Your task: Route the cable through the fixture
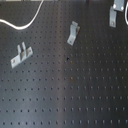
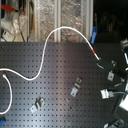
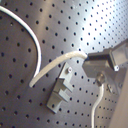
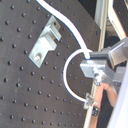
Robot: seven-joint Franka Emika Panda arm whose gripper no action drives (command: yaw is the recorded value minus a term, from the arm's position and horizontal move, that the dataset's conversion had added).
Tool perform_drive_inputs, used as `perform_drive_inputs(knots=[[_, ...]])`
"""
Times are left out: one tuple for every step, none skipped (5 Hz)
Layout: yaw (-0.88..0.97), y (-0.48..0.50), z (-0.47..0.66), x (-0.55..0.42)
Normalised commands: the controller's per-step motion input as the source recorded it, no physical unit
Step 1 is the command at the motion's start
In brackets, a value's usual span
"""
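— Black perforated board fills nearly all of the first exterior view. What sits on it?

— Three metal pieces. Largest is the wide bracket with two prongs, at the left middle of the first exterior view. An upright clip stands at that view's upper right corner. Between them, upper centre, is the slim slanted fixture, tilted, with a bent tab at one end.

— And in the second exterior view?

— The fixture lies just below the centre of the frame, and the pronged bracket is at the lower left. The gripper is at the right edge of the frame.

— Where is the cable?

— In the second exterior view the white cable runs from the left edge, rises in a hump near the top centre, then drops to the right toward the gripper. It is well apart from the fixture there. In the first exterior view only a curve of it shows at the upper left and a bit at the upper right edge.

— Fingers?

— In the second wrist view the gripper is clamped on the cable, which loops round from it and passes beside a bracket. The first wrist view shows the same grip, the cable arching away over a bracket.
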Motion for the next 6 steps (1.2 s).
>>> perform_drive_inputs(knots=[[0.00, -0.001, 0.02, -0.001], [0.47, 0.136, 0.27, -0.461], [0.23, -0.074, 0.38, -0.513], [-0.15, -0.305, 0.21, -0.267], [-0.34, -0.395, 0.23, -0.283], [-0.41, -0.213, 0.09, -0.079]])
